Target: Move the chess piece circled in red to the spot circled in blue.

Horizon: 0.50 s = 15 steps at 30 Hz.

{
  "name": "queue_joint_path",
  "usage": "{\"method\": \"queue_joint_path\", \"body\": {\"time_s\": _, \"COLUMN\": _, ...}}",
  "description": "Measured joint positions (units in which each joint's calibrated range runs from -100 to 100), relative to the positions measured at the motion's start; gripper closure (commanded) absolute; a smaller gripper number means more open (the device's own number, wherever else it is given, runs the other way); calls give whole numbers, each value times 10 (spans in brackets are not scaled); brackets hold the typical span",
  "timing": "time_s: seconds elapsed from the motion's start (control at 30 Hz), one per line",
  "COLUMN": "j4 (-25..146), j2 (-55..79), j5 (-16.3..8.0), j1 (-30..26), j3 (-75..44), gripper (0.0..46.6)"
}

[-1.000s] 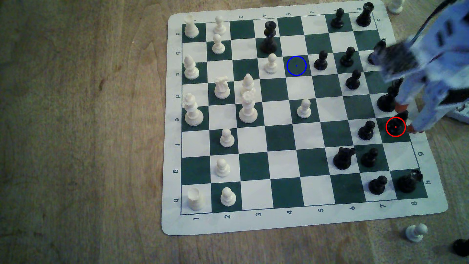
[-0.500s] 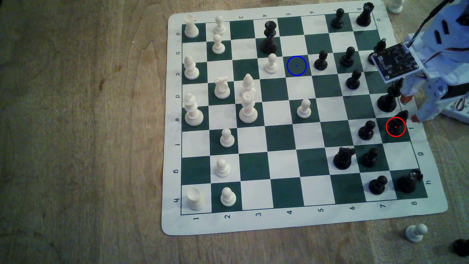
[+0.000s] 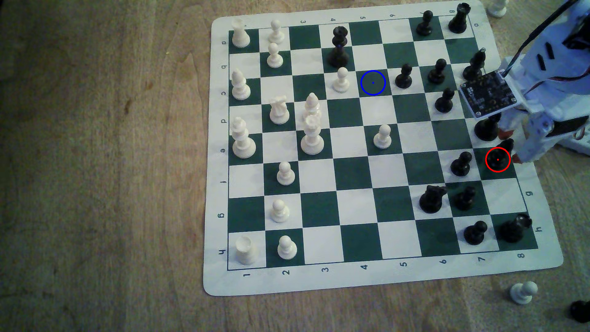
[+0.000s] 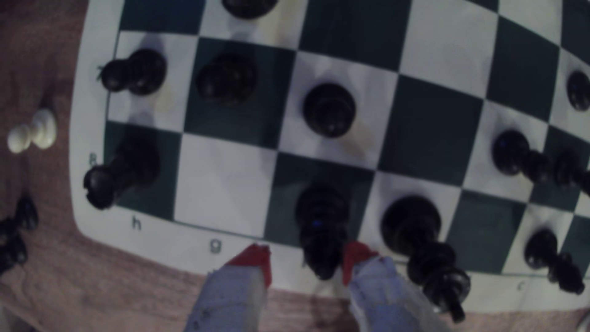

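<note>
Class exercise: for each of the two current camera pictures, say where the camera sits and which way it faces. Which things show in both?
Exterior view: high above the table, looking down on the chessboard; the arm enters at its right, gripper open.
Wrist view: on the arm, looking down past the fingertips at the board's edge.
Shared: the black bishop and black king.

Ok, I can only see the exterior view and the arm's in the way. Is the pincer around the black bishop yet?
Observer: Yes. In the wrist view the pincer is open, and the bishop's pointed head sits between its red tips.
Operator: Is it squeezing it?
Observer: Not yet. One red fingertip stands clear of the bishop, with a gap between them.
Operator: And the big king?
Observer: The king stands on the next square, just outside the other fingertip, not between the two.
</note>
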Motion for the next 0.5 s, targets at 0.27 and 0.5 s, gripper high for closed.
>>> {"method": "queue_joint_path", "body": {"time_s": 0.27, "j4": -33, "j2": 1, "j5": -2, "j1": -7, "j3": 46, "gripper": 362}}
{"method": "queue_joint_path", "body": {"time_s": 0.5, "j4": -44, "j2": 1, "j5": -4, "j1": -7, "j3": 46, "gripper": 456}}
